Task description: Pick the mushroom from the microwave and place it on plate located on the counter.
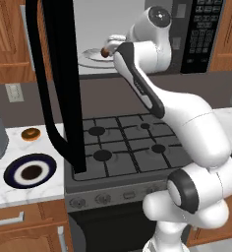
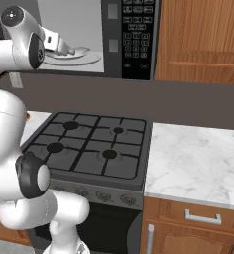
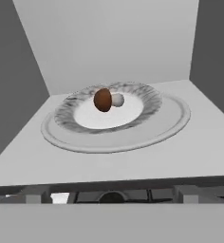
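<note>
While mushroom (image 3: 103,99) lies on white plate (image 3: 147,102) — end effector (image 1: 109,48) grip unclear — doughnut (image 1: 30,134) flanks counter plate (image 1: 30,171)

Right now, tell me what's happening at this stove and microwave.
The white Franka arm is reaching up into the open microwave, its hand at the mouth of the cavity. The mushroom lies on its side on a white scalloped plate over the glass tray, not yet grasped. The hand view looks straight at it from just outside. The dark blue plate waits on the marble counter left of the stovetop, beside a doughnut. Nothing has been moved to it yet.
</note>
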Tool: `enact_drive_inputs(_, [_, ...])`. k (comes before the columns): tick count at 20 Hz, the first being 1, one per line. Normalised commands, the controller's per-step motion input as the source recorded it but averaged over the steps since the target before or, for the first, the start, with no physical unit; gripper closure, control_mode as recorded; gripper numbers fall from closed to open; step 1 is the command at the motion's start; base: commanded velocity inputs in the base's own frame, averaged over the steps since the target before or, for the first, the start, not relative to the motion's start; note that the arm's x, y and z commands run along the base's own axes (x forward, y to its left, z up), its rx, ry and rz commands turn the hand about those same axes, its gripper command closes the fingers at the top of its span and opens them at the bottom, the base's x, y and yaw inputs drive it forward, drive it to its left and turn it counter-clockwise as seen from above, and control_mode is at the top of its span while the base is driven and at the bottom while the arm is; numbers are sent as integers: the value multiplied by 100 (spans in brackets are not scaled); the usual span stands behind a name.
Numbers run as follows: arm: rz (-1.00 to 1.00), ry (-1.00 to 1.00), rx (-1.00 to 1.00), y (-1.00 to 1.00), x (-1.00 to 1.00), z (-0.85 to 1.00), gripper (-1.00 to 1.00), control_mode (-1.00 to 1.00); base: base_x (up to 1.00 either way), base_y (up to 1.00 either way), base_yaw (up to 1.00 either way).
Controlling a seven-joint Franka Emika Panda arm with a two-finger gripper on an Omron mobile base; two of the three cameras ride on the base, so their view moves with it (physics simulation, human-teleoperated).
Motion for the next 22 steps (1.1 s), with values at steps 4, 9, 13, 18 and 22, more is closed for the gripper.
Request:
enact_drive_inputs(4, [4,2,0,0,66,-42,-100,-100,0,0,0])
enact_drive_inputs(9, [0,0,0,0,63,-4,-100,-100,0,0,0])
enact_drive_inputs(13, [0,0,0,0,43,14,-100,-100,0,0,0])
enact_drive_inputs(18, [0,1,0,7,40,2,-100,-100,0,0,0])
enact_drive_inputs(22, [0,1,0,9,36,-2,-100,-100,0,0,0])
